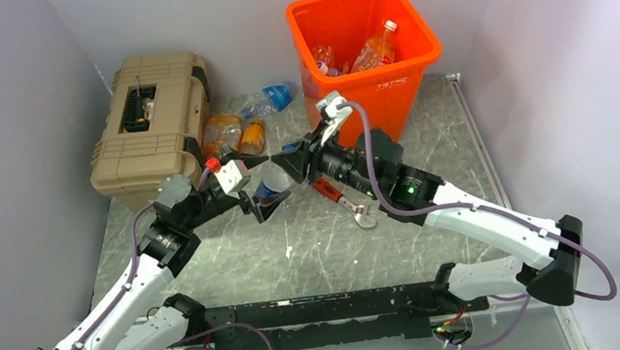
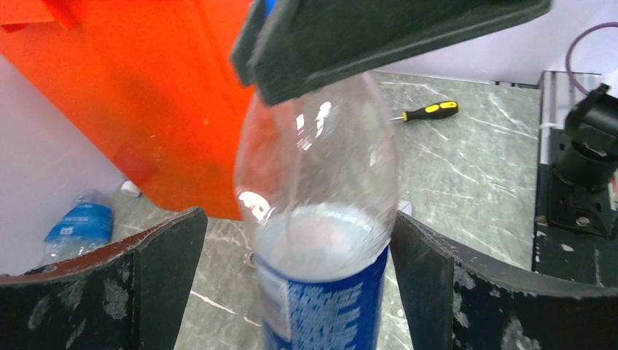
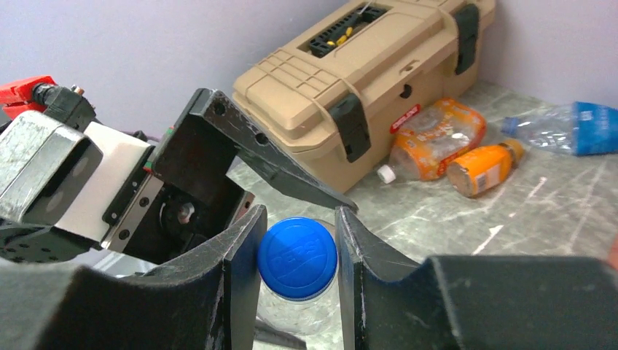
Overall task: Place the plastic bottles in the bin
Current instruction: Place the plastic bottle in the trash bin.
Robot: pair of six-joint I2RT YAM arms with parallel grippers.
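A clear bottle (image 1: 271, 188) with a blue label and blue cap hangs in the air between my two grippers. My right gripper (image 3: 297, 251) is shut on its blue cap (image 3: 297, 257). My left gripper (image 2: 299, 281) is open around the bottle's body (image 2: 321, 219); its right finger touches the bottle and a gap shows on the left. The orange bin (image 1: 385, 97) stands at the back right with several bottles (image 1: 376, 46) inside. Three more bottles lie by the toolbox: a crushed orange-tinted one (image 3: 437, 138), a small orange one (image 3: 481, 168) and a clear blue-labelled one (image 3: 568, 127).
The tan toolbox (image 1: 149, 122) stands at the back left. A red-handled wrench (image 1: 339, 198) lies under my right arm. A yellow-handled screwdriver (image 2: 430, 111) lies on the table to the right of the bin's wall (image 2: 146, 87). A white cap (image 2: 130, 188) lies by the bin.
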